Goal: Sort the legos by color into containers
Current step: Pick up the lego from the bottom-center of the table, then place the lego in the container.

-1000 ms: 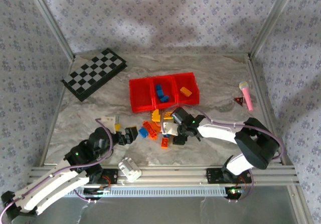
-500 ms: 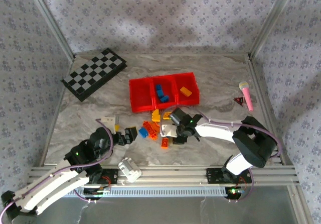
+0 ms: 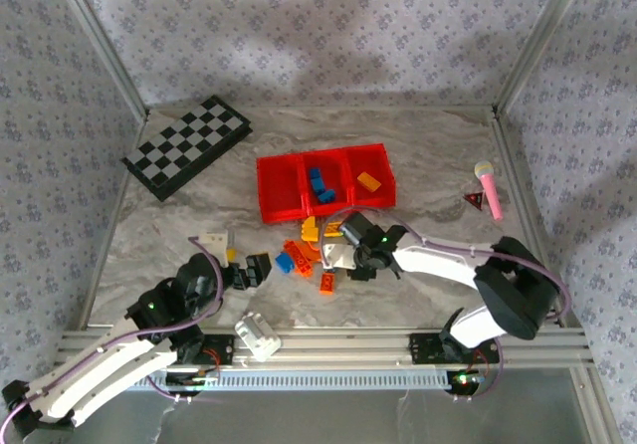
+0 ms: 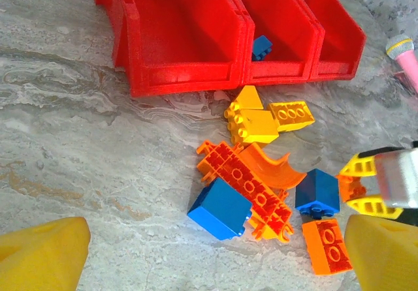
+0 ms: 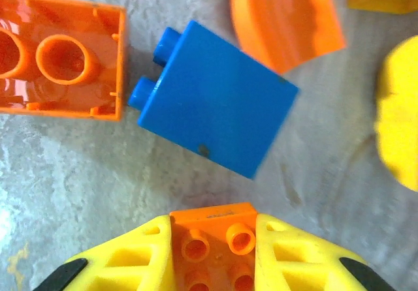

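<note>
Currently I read the right gripper [image 5: 212,268] clamped on an orange brick [image 5: 210,229], a blue brick [image 5: 215,115] at its 12 o'clock. My left gripper [image 4: 212,258] stands wide; loose legos [image 3: 311,253] lie at 6 o'clock of the red tray [image 3: 277,190].

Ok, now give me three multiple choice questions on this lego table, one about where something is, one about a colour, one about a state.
1. Which compartment of the red tray holds the blue bricks?
A left
B middle
C right

2. What colour is the brick between the right gripper fingers?
A blue
B yellow
C orange

3. How do the left gripper fingers stand?
A open
B shut on a blue brick
C shut on a yellow brick

Answers:
1. B, the top view shows blue in the middle compartment.
2. C, the right wrist view shows an orange studded brick pinched between the yellow fingers.
3. A, the left wrist view shows the fingertips far apart, gripping nothing.
</note>
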`<state>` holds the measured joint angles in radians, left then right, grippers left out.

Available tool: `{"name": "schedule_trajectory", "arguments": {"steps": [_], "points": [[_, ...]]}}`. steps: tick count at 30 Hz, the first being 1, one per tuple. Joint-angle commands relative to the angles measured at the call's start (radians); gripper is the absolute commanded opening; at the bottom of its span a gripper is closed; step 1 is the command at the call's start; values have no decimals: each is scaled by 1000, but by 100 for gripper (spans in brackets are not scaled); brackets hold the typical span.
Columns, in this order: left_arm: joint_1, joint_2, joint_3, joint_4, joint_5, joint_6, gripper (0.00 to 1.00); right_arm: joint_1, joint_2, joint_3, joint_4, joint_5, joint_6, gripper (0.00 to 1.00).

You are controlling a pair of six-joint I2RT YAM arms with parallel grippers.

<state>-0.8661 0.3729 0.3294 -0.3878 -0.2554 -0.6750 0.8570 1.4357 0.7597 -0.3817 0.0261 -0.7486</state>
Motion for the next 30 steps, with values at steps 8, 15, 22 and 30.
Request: {"name": "schedule_trajectory", "arguments": {"steps": [8, 15, 22, 30], "points": [[-3, 4, -7, 45, -3, -5, 100, -8, -226, 173, -42, -5, 41, 19], [-4, 11, 5, 45, 8, 0, 100, -40, -76, 397, 95, -109, 83, 25], [-4, -29, 20, -19, 8, 0, 100, -56, 182, 608, 197, -166, 125, 25], [-3, -100, 23, -88, -11, -2, 100, -78, 438, 774, 283, -269, 150, 24]]}}
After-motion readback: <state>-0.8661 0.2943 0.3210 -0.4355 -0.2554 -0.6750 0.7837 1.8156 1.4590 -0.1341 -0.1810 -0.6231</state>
